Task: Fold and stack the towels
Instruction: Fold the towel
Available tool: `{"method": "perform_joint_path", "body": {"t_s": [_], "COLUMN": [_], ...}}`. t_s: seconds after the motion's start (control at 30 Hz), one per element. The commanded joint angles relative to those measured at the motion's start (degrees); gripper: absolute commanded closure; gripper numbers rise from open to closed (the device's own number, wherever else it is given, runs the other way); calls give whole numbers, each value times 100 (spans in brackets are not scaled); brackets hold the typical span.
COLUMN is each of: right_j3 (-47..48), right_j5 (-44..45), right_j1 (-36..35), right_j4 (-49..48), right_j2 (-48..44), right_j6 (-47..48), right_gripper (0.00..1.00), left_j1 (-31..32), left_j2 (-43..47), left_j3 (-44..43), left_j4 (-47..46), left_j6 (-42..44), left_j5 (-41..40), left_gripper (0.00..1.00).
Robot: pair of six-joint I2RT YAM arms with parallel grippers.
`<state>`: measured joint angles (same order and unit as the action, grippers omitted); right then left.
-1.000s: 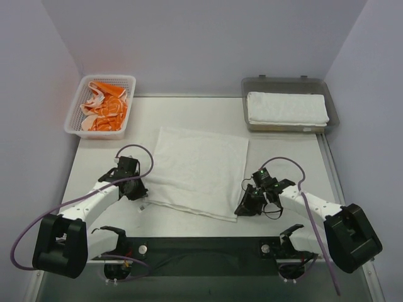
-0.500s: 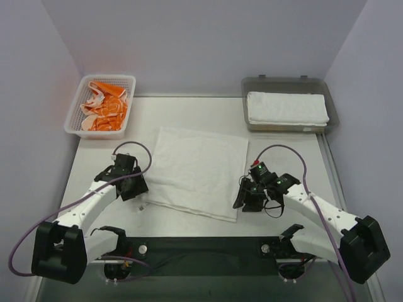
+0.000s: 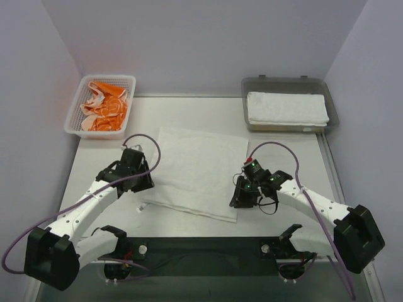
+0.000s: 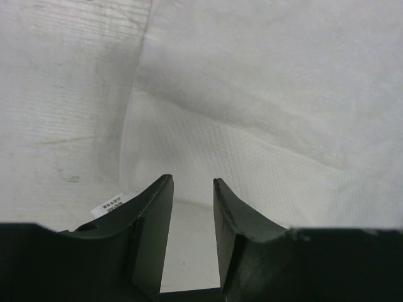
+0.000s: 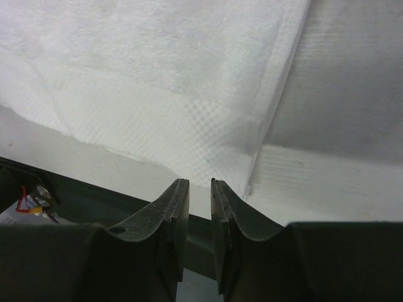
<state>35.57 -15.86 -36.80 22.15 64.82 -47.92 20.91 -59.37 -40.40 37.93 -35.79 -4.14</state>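
Nearest, at 6 o'clk in the top view, the 2 arms sit at the near edge of the table (image 3: 189, 110) and reach fwd.

The L end effector (image 4: 191, 180) is down low at the near L corner of the flat white towel (image 3: 198, 170), approx 8 o'clk from the towel's middle. Its 2 fingers stand apart w/ a gap. It is released, w/ nothing pinched btwn them. The towel's edge lies just past the tips. A small tag (image 4: 110, 202) pokes out beside the L finger.

The R end effector (image 5: 199, 181) is down low at the towel's near R corner, approx 4 o'clk from the towel's middle. Its fingers are close but not touching. There is a thin gap w/ no cloth in it, so it is released too. The corner's hem is just ahead of the tips, a bit toward 1 o'clk.

The flat white towel lies spread out in the middle of the table, turned a little. In the L wrist view a soft ridge runs across it.

Farther back, at 10 o'clk, a white basket (image 3: 107, 77) holds a crumpled orange-and-white towel (image 3: 106, 108). At 2 o'clk a grey tray (image 3: 286, 80) holds a folded white towel (image 3: 286, 108), lying flat. The basket is apart from the flat white towel, but the tray nearly touches its far R corner.
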Motion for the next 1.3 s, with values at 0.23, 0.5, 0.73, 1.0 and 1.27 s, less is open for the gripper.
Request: {"method": "perform_joint_path", "body": {"t_s": [0.23, 0.5, 0.73, 1.0, 1.27], "right_j3": [-542, -403, -24, -445, -674], "right_j5": [-533, 91, 337, 750, 987], "right_j1": [242, 963, 946, 929, 666], "right_j4": [-581, -106, 297, 659, 650], "right_j2": [1235, 936, -19, -962, -805], "right_j6": [178, 766, 732, 91, -279], "right_gripper": [79, 79, 71, 38, 38], "left_j1": [-235, -236, -210, 124, 247], "left_j2": [-892, 170, 1243, 429, -136], "left_j3": [981, 1113, 1113, 1149, 1184], "left_j4": [-928, -682, -50, -40, -392], "left_j6": [-385, -595, -868, -886, -789], "left_j5": [256, 536, 212, 19, 89], "left_gripper": [65, 61, 38, 34, 46]}}
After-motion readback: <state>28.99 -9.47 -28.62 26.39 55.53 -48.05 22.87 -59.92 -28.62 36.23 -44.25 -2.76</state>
